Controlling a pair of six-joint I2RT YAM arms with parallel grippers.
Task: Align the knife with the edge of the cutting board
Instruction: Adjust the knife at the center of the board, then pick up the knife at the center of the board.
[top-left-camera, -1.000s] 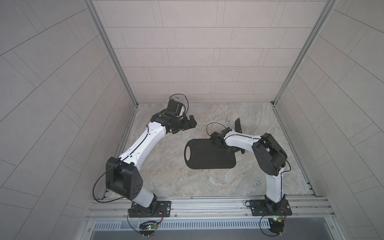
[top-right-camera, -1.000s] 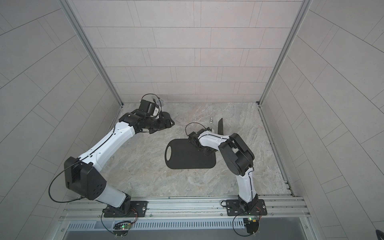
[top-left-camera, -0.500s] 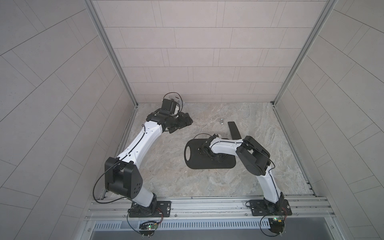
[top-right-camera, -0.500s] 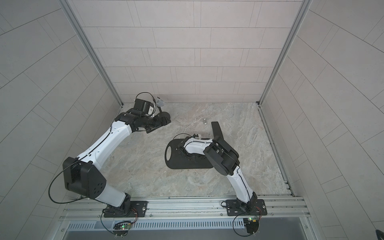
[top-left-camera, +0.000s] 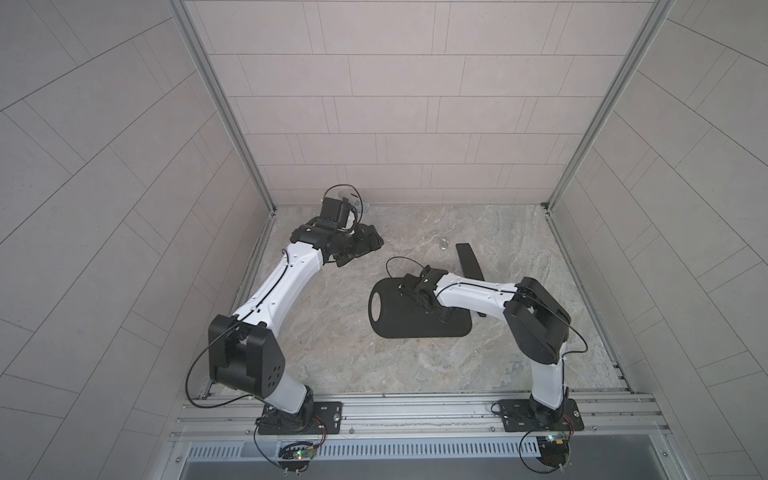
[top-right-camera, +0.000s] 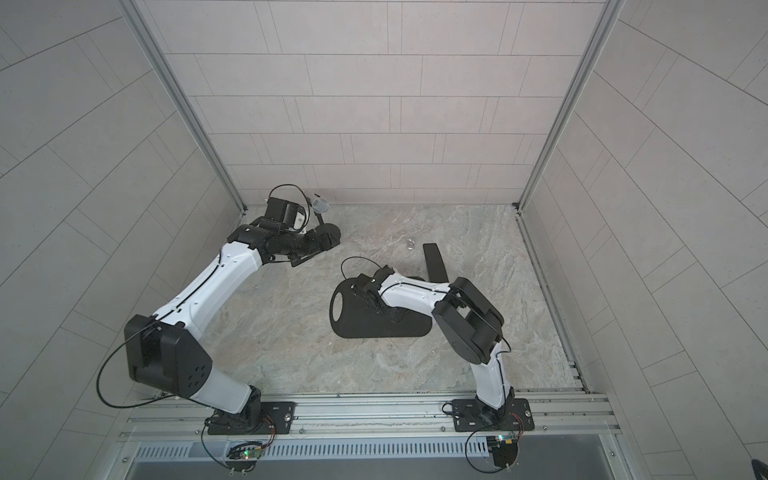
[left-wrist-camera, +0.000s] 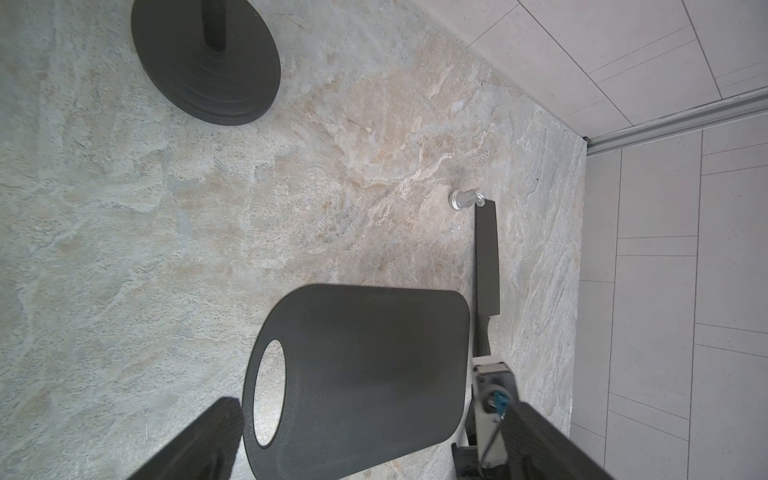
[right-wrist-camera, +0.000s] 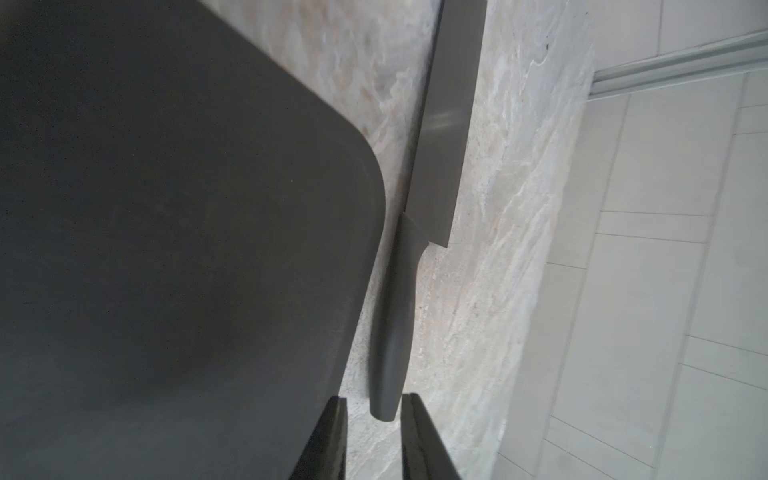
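Lying beside cutting board, knife

In a top view, the cutting board lies flat on the marbled surface, with its oval hole at the left end. The right arm folds low across the board's far right part and hides that corner. The knife shows its broad blade on the surface beyond the forearm, pointing toward the back wall, while its handle runs under the arm. A small silvery object sits just left of the blade's far end. The left arm reaches far left, its claw well apart from the board.
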